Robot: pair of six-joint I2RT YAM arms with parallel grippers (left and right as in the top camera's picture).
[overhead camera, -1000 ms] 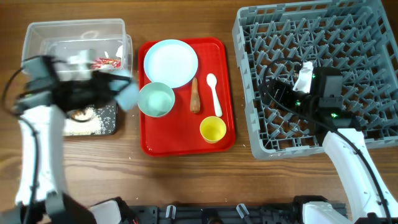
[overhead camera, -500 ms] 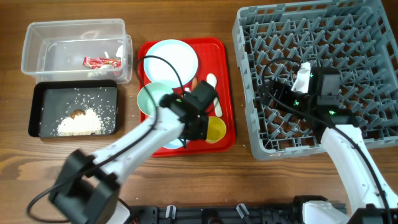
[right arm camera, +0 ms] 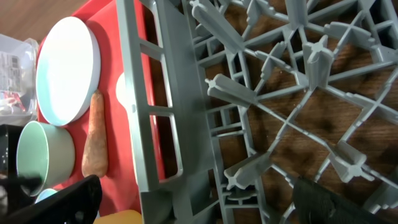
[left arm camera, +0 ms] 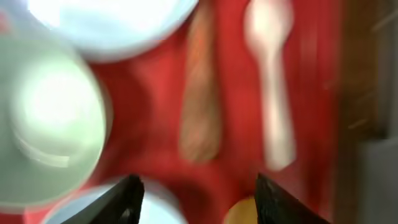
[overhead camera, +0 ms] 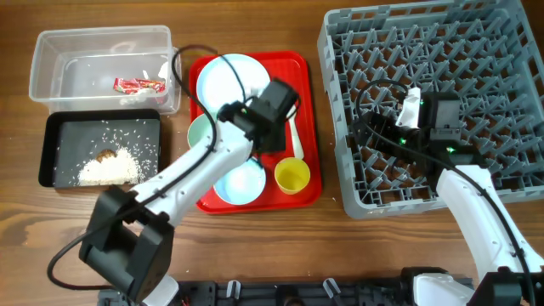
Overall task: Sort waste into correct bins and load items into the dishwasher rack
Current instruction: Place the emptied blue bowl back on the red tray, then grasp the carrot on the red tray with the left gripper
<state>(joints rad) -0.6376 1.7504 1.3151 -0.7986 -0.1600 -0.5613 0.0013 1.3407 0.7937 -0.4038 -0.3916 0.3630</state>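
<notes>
My left gripper (overhead camera: 274,134) (left arm camera: 199,205) hovers open over the red tray, just in front of the orange food stick (left arm camera: 200,106) and the white spoon (left arm camera: 273,93), holding nothing. The view is blurred. On the tray are the light blue plate (overhead camera: 229,81), the pale green bowl (overhead camera: 199,132), the light blue bowl (overhead camera: 240,181) and the yellow cup (overhead camera: 291,176). The wrapper (overhead camera: 138,84) lies in the clear tub (overhead camera: 102,47). Rice (overhead camera: 106,169) and a brown lump (overhead camera: 106,155) lie in the black tray (overhead camera: 59,136). My right gripper (overhead camera: 374,127) (right arm camera: 193,208) stands open above the dishwasher rack (overhead camera: 476,76), near its left wall.
The red tray (overhead camera: 310,102) lies between the bins and the rack. The rack's left wall (right arm camera: 155,112) and upright pegs (right arm camera: 230,93) sit close under the right gripper. A few rice grains lie loose on the wood by the tray's front left corner.
The left arm swung from the bins to the red tray with the light blue bowl. The bowl now rests at the tray's front and the gripper has opened. The right arm barely moved.
</notes>
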